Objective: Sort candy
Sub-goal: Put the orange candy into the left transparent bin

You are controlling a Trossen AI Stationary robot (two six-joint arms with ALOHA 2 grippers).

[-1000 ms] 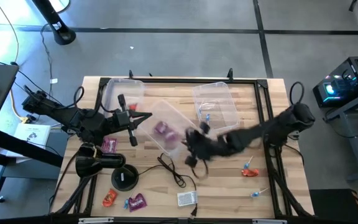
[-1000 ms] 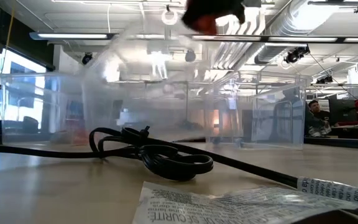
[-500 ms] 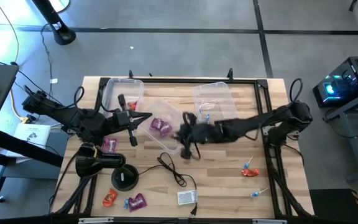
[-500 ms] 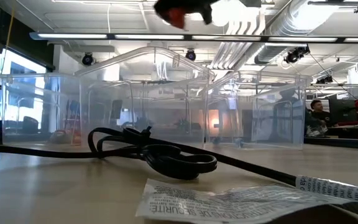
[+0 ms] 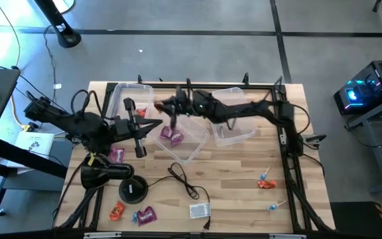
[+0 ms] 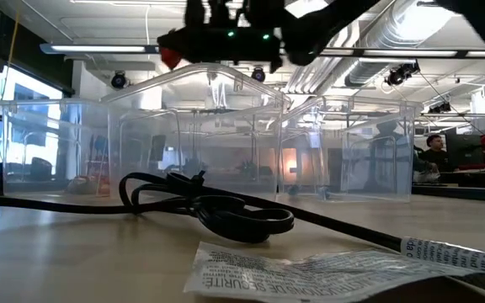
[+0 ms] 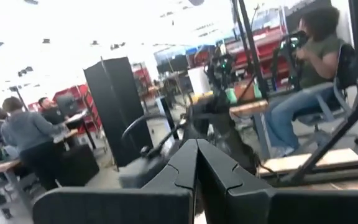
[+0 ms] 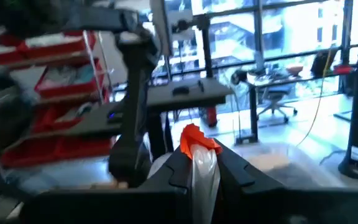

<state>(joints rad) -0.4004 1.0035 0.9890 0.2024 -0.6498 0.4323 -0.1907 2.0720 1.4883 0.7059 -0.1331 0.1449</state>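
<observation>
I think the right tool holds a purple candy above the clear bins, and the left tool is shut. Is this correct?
Not quite: the candy in the right tool is orange-red, not purple, as the right wrist view shows. The rest stands: it is held above the clear bins, and the left tool is shut.

We watched the right gripper sweep from the table's middle, near the black cable, leftward and toward the far edge, carrying its orange-red candy pinched between the fingers. It now hangs above the gap between the far-left bin and the tilted middle bin.
</observation>
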